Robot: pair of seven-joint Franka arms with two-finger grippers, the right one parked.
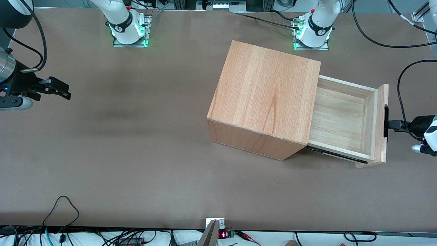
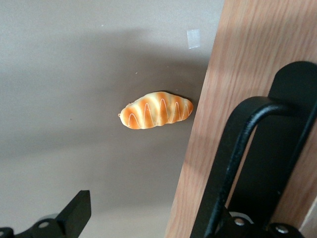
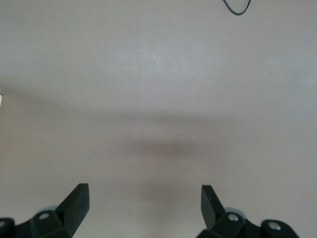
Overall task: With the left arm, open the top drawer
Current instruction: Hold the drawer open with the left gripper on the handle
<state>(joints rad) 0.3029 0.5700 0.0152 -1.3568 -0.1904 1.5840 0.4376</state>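
Observation:
The top drawer stands pulled well out of the wooden cabinet, toward the working arm's end of the table, and its pale plank floor is bare. Its front panel carries a long black bar handle. My left gripper is level with that handle and right against it. In the left wrist view the gripper is open. One of its fingers hangs over the table, and the other sits at the handle bar, mostly hidden by it, in front of the panel.
A small orange bread-shaped toy lies on the brown table beside the drawer's front panel, with a scrap of tape near it. Neither shows in the front view. The left arm's base stands farther from the front camera than the cabinet.

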